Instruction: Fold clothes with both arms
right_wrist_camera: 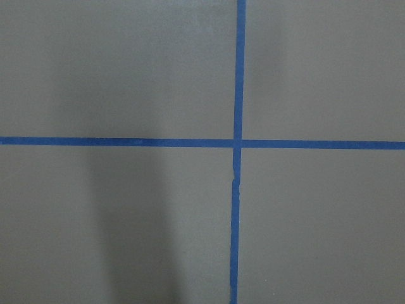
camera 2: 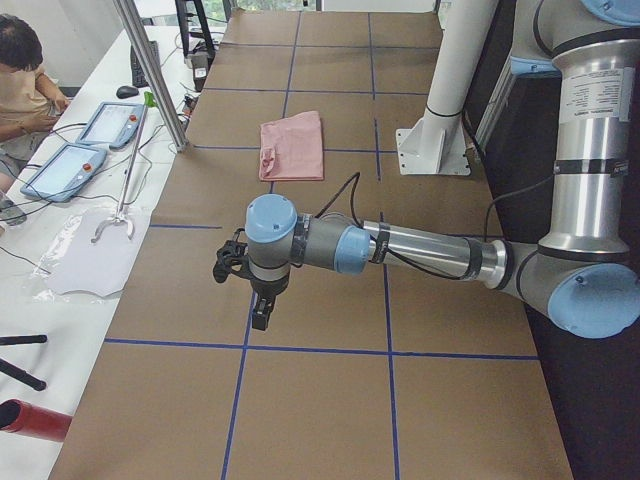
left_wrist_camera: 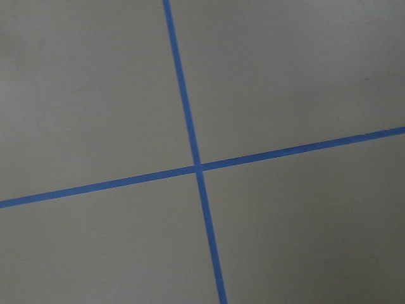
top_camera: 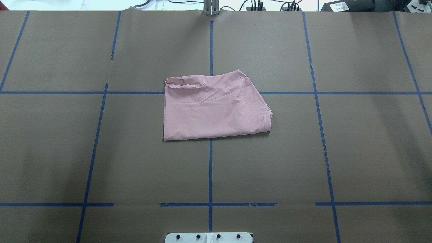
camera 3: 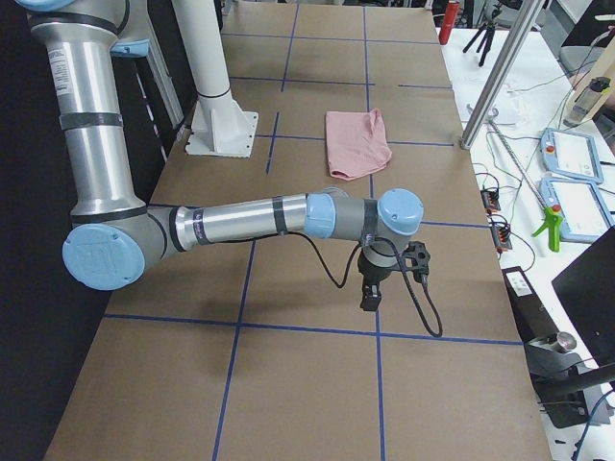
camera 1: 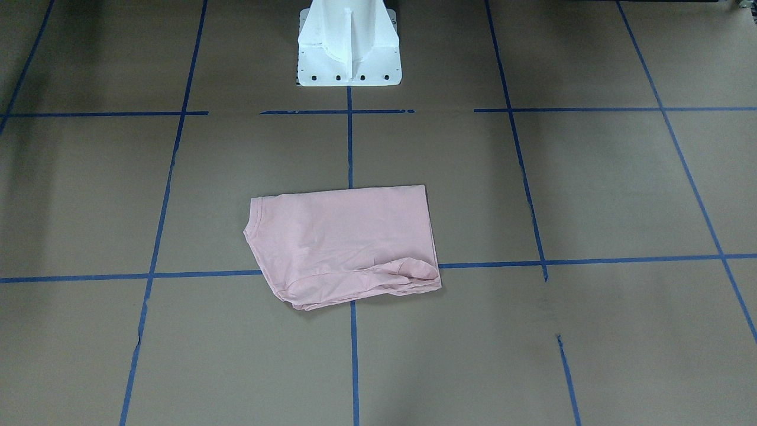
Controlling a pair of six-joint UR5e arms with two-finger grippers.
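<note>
The pale pink T-shirt (camera 1: 346, 236) lies folded into a rough rectangle at the middle of the brown table, plain side up, with a bunched fold along its far edge in the overhead view (top_camera: 212, 111). It also shows in the side views (camera 2: 292, 148) (camera 3: 356, 142). My left gripper (camera 2: 262, 310) hangs well away from the shirt, over bare table near the left end. My right gripper (camera 3: 370, 296) hangs likewise near the right end. Both show only in the side views, so I cannot tell whether they are open or shut. Both wrist views show only table and blue tape.
The white pedestal base (camera 1: 349, 47) stands at the robot's edge of the table. Blue tape lines (top_camera: 210, 168) grid the brown paper. A metal post (camera 2: 150, 70) stands at the far table edge. Beyond it are a seated person (camera 2: 20, 80) and teach pendants (camera 3: 577, 202).
</note>
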